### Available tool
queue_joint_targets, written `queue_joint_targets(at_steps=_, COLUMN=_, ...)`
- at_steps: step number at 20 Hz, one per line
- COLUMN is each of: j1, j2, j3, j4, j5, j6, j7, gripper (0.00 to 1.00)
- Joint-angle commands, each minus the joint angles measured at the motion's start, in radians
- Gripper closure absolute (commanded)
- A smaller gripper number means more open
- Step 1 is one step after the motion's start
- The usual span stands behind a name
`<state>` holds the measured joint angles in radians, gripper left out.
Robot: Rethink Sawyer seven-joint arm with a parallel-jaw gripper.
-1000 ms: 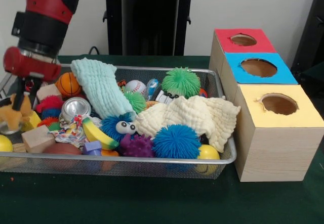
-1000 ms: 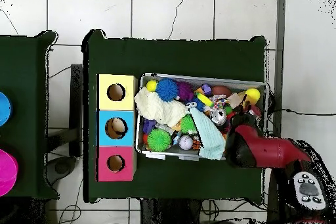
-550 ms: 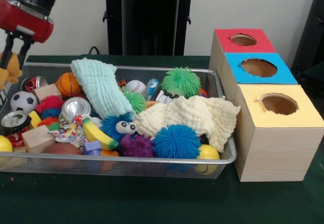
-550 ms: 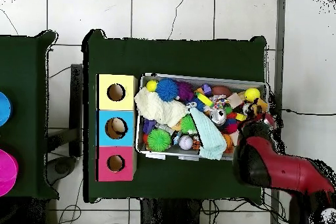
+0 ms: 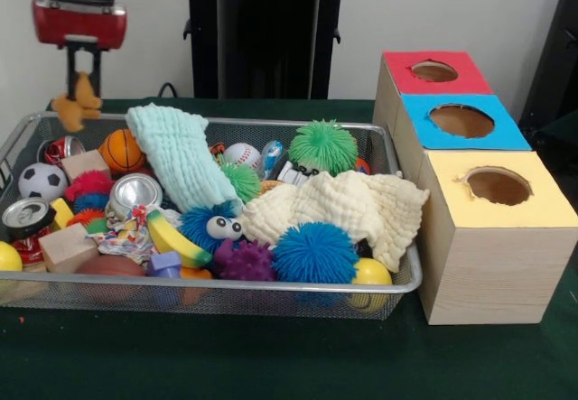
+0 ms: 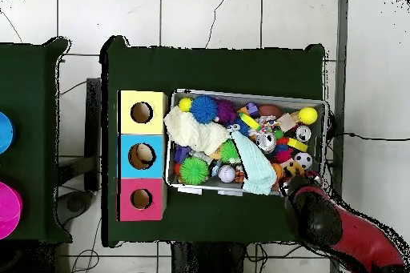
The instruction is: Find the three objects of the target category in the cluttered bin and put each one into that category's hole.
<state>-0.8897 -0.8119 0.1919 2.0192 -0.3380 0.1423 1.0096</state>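
The gripper (image 5: 83, 75), clamped on an orange plush toy (image 5: 78, 104), has risen clear of the bin (image 5: 271, 284) (toward 1 o'clock), so the boxes (image 5: 470, 147) come next.

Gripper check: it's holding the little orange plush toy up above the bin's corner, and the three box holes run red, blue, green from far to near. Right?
Not quite. The nearest hole's top is yellow, not green, as the front view shows. The rest holds: the gripper holds the orange plush toy above the bin corner, with red and blue behind.
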Motion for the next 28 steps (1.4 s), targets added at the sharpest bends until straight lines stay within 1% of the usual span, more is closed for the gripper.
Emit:
queue_joint_targets(at_steps=1, j1=0.083, j2=-0.078, j3=0.126, j4=0.217, j5=0.172, j6=0.104, j7=0.332, gripper=1.00)
queue_joint_targets(at_steps=3, j1=0.127, j2=-0.111, j3=0.096, j4=0.243, j5=0.218, j6=0.111, j7=0.358, gripper=1.00)
queue_joint_targets(at_steps=7, j1=0.250, j2=-0.179, j3=-0.005, j4=0.279, j5=0.301, j6=0.120, j7=0.407, gripper=1.00)
queue_joint_targets(at_steps=12, j1=0.391, j2=-0.262, j3=-0.113, j4=0.312, j5=0.377, j6=0.150, j7=0.455, gripper=1.00)
queue_joint_targets(at_steps=15, j1=0.471, j2=-0.302, j3=-0.177, j4=0.309, j5=0.404, j6=0.199, j7=0.481, gripper=1.00)
queue_joint_targets(at_steps=19, j1=0.607, j2=-0.360, j3=-0.277, j4=0.309, j5=0.430, j6=0.293, j7=0.565, gripper=1.00)
queue_joint_targets(at_steps=23, j1=0.725, j2=-0.373, j3=-0.351, j4=0.307, j5=0.452, j6=0.340, j7=0.667, gripper=1.00)
queue_joint_targets(at_steps=25, j1=0.765, j2=-0.374, j3=-0.367, j4=0.329, j5=0.477, j6=0.369, j7=0.720, gripper=1.00)
queue_joint_targets(at_steps=26, j1=0.772, j2=-0.366, j3=-0.363, j4=0.353, j5=0.504, j6=0.379, j7=0.747, gripper=1.00)
queue_joint_targets(at_steps=27, j1=0.785, j2=-0.364, j3=-0.361, j4=0.376, j5=0.524, j6=0.365, j7=0.764, gripper=1.00)
queue_joint_targets(at_steps=28, j1=0.790, j2=-0.352, j3=-0.363, j4=0.388, j5=0.525, j6=0.317, j7=0.764, gripper=1.00)
